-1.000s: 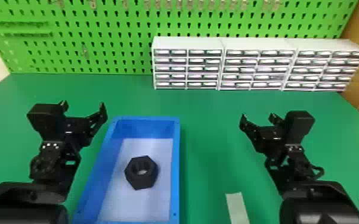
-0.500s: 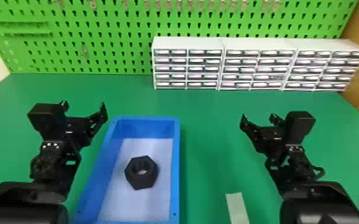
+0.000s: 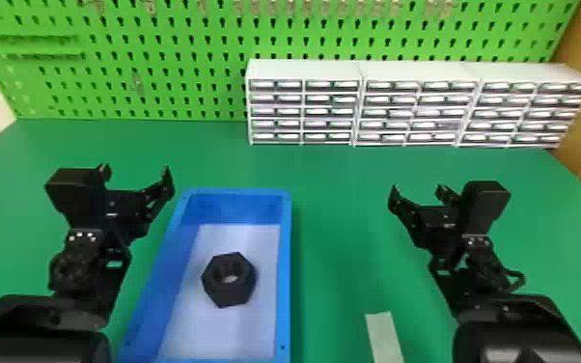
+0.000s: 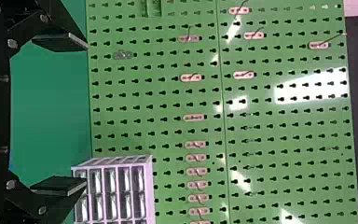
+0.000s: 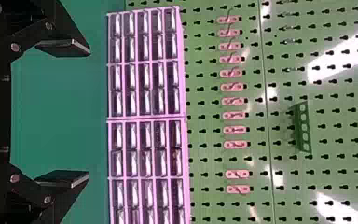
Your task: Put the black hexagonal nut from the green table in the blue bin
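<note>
Unmoved since the earlier head view: both arms, blue bin [image 3: 285, 270] and black hexagonal nut [image 3: 229, 292], with the nut flat on the bin floor, roughly midway between the side walls. Just outside the bin's far left corner, left gripper [image 3: 135, 171], released, fingers wide apart. Over the right half of the green tabletop [image 3: 333, 169], right gripper [image 3: 417, 192], also released and spread. Along the tabletop's far edge, white drawer cabinets [image 3: 330, 108].

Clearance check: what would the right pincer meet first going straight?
Probably the white, boxy drawer cabinets ahead of the right pincer; its height is unclear, so possibly the flat green table first.
</note>
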Tool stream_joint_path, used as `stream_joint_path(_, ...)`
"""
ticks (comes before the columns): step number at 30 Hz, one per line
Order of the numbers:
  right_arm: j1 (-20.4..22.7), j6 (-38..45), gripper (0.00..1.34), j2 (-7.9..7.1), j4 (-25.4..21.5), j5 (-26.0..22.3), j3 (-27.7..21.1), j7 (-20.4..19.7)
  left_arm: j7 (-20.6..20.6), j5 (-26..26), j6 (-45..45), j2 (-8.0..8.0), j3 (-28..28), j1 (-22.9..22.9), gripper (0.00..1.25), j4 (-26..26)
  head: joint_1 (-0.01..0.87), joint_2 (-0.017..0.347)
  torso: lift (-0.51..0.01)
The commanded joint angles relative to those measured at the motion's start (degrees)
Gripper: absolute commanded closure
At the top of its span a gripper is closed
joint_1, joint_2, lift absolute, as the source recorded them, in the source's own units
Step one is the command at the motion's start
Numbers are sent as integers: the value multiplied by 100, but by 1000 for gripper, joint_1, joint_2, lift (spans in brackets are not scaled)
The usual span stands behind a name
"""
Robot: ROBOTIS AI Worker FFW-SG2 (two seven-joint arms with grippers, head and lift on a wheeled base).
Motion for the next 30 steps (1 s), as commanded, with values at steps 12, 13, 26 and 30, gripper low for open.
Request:
stream_joint_path(12,-13,0,346,0,0,0,-1,-6,0,0,0,0,-15,-16,248,0,686,52,-97)
stream_joint_path(13,-13,0,346,0,0,0,7,3,0,0,0,0,-15,-16,248,0,686,52,-97)
stream_joint_path(26,4,0,346,0,-35,-18,-37,-6,0,9,0,0,-15,-42,248,0,686,52,-97)
stream_joint_path(30,-4,0,346,0,-44,-18,-45,3,0,-9,0,0,-32,-33,248,9,686,52,-97)
